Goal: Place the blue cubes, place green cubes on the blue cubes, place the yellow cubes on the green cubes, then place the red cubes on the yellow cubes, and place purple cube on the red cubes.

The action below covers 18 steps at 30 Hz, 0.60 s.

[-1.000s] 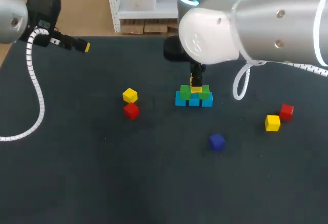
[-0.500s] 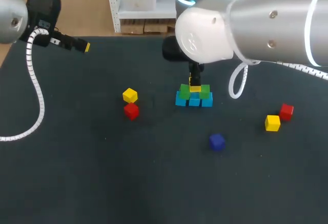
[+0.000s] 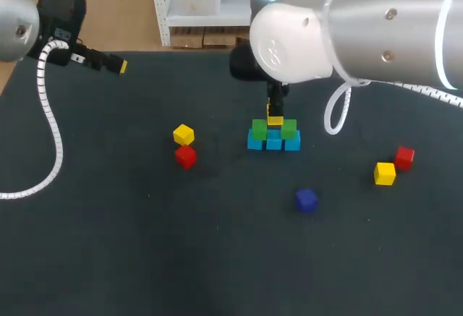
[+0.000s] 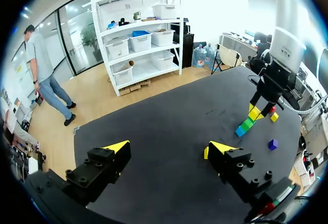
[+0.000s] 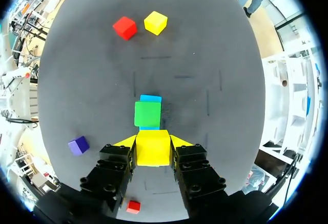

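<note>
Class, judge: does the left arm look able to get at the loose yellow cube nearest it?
Probably yes. The left pincer is open and empty, that loose yellow cube lies uncovered on its side, and the right pincer is away at the stack, shut on the top yellow cube.

no readable text, labels or numbers on my arms, the cubes or the table.
</note>
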Each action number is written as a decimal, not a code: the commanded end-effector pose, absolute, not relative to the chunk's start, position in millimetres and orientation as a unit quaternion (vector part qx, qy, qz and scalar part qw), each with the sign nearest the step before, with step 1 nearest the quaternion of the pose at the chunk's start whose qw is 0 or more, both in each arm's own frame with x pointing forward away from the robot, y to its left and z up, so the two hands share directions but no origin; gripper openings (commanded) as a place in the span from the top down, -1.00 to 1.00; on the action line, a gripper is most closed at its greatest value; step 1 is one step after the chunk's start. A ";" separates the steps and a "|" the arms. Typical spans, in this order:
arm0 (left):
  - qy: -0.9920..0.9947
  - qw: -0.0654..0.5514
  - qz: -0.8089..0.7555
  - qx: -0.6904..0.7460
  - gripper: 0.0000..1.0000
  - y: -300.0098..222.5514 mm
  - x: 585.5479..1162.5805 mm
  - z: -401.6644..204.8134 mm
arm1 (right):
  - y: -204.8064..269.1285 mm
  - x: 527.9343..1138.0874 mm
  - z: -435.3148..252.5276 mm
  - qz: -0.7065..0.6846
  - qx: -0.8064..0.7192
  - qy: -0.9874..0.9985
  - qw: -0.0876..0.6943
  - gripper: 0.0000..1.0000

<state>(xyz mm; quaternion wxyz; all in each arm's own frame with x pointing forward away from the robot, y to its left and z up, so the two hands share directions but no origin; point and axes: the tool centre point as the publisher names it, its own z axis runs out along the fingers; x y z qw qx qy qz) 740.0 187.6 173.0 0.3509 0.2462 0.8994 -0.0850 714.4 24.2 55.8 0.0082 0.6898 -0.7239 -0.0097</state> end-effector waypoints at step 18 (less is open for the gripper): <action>0.898 0.352 -0.089 0.248 -1.00 189.2 740.5 172.5 | 20.9 710.2 54.3 -0.016 0.689 -0.725 0.005 1.00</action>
